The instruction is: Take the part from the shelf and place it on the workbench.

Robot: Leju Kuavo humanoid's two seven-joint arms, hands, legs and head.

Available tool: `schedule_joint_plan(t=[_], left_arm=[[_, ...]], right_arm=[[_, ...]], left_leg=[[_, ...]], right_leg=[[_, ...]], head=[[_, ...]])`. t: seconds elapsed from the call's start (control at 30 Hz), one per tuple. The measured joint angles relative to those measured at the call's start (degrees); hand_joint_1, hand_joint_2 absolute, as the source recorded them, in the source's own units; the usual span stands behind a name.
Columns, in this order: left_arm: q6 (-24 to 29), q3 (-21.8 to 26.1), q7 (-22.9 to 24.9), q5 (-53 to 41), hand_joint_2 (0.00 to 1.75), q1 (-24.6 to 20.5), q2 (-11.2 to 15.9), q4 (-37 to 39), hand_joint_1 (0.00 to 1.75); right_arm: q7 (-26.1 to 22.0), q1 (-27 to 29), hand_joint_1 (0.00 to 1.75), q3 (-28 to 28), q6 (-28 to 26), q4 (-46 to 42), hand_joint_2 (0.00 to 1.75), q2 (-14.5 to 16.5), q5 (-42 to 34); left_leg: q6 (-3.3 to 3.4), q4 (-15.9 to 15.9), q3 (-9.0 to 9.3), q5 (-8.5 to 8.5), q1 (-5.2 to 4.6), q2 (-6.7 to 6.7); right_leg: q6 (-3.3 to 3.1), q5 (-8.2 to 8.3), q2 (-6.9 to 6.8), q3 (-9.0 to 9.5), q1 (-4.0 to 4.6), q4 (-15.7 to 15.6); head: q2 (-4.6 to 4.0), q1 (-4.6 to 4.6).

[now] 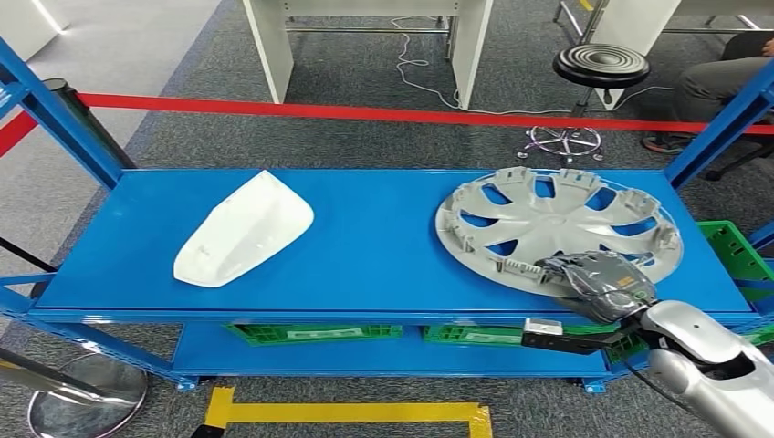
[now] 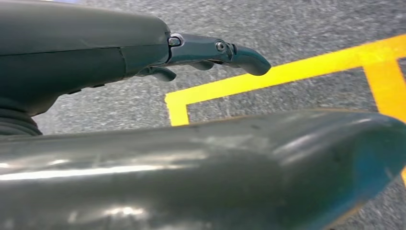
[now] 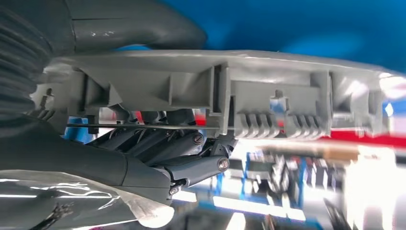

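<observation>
Blue shelf top level holds white cover left, grey hubcap right. Right hand grips hubcap's near rim. Left hand hangs, fingers apart, holding nothing. Green crates on the level below, contents unclear.

I'm looking at a workshop floor: a blue steel shelf holding car parts, green crates underneath, yellow tape on grey carpet, a red barrier belt and a stool beyond.

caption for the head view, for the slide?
Right hand grips the silver hubcap's near rim on the blue shelf.
</observation>
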Motion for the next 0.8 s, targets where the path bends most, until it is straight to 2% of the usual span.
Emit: schedule_joint_plan(t=[0.07, 0.2, 0.4, 0.8], left_arm=[[-1.21, 0.07, -0.78, 0.17, 0.0, -0.02, 0.01, 0.0, 0.0], [-3.91, 0.57, -2.05, 1.11, 1.75, -0.05, 0.08, 0.0, 0.0], [-6.21, 1.49, -3.2, 1.65, 1.75, -0.21, 0.21, 0.0, 0.0], [-7.31, 2.43, -5.02, 1.4, 1.75, -0.52, 0.39, 0.0, 0.0]], right_arm=[[0.01, -0.25, 1.75, 0.05, -1.31, -1.6, 1.75, 0.39, 1.72], [0.08, -1.06, 1.75, 0.36, -2.34, -3.93, 1.75, 0.83, 3.9], [0.14, -2.37, 1.75, 0.77, -3.38, -5.74, 1.75, 1.15, 5.87], [0.86, -2.78, 1.75, 0.95, -5.65, -6.54, 1.75, 1.2, 8.52]], left_leg=[[0.0, 0.0, -0.02, 0.0, 0.0, 0.0], [0.0, 0.0, -0.05, 0.0, 0.0, 0.0], [0.0, 0.0, -0.05, 0.0, 0.0, 0.0], [0.0, 0.0, -0.06, 0.0, 0.0, 0.0]], right_leg=[[0.0, 0.0, 0.0, -0.03, 0.0, 0.0], [0.0, -0.01, 0.0, -0.05, 0.0, 0.0], [0.0, 0.0, -0.01, -0.05, 0.0, 0.0], [0.0, 0.0, 0.0, -0.07, 0.0, 0.0]], head=[[0.0, 0.0], [0.0, 0.01], [0.0, 0.01], [0.0, 0.0]])
